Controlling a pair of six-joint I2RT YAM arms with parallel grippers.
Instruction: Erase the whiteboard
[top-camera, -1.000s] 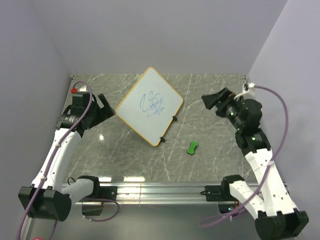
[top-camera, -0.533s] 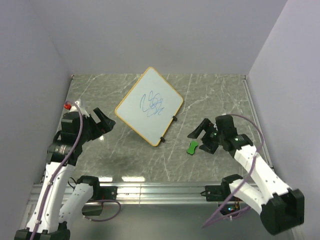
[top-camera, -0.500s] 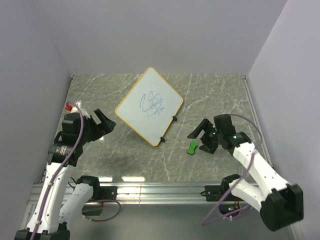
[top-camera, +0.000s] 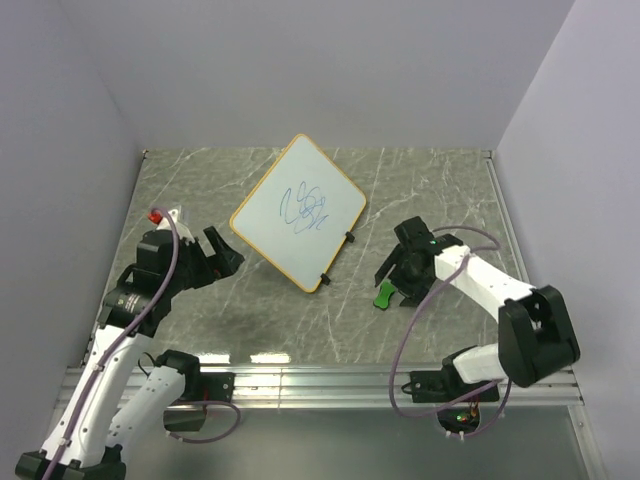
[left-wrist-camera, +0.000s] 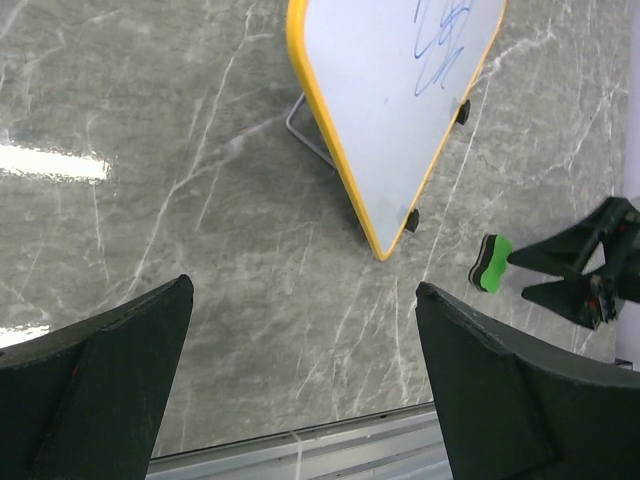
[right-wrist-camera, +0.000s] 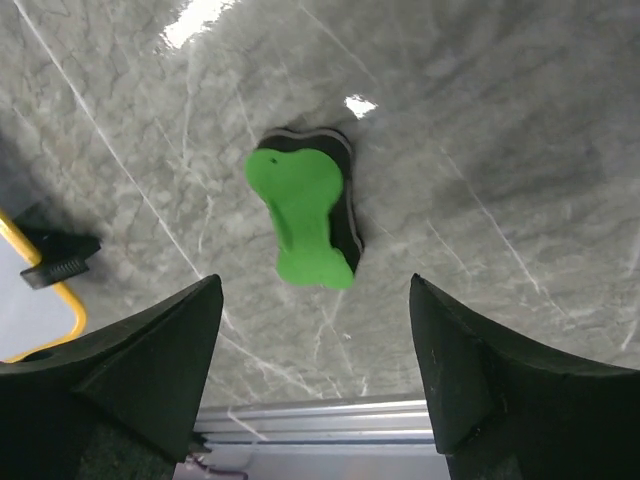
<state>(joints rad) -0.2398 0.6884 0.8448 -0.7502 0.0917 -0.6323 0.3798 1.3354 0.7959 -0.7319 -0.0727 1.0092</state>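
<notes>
The whiteboard (top-camera: 298, 212), white with an orange frame, blue scribbles and black clips on its right edge, is propped up at the table's middle back; it also shows in the left wrist view (left-wrist-camera: 390, 95). A small green eraser (top-camera: 384, 295) lies on the table to its right; it also shows in the right wrist view (right-wrist-camera: 302, 217) and the left wrist view (left-wrist-camera: 491, 263). My right gripper (top-camera: 396, 277) is open and hangs just above the eraser, jaws on either side, not touching. My left gripper (top-camera: 224, 257) is open and empty, left of the board's near corner.
The marble table top (top-camera: 280, 320) ends at a metal rail (top-camera: 320, 378) along the near edge. Grey walls close in the left, back and right. A wire stand (left-wrist-camera: 308, 135) props the board from behind.
My right arm has swung in from the right and come down over the green eraser. My left arm has shifted a little right, toward the board. The board and eraser have not moved.
</notes>
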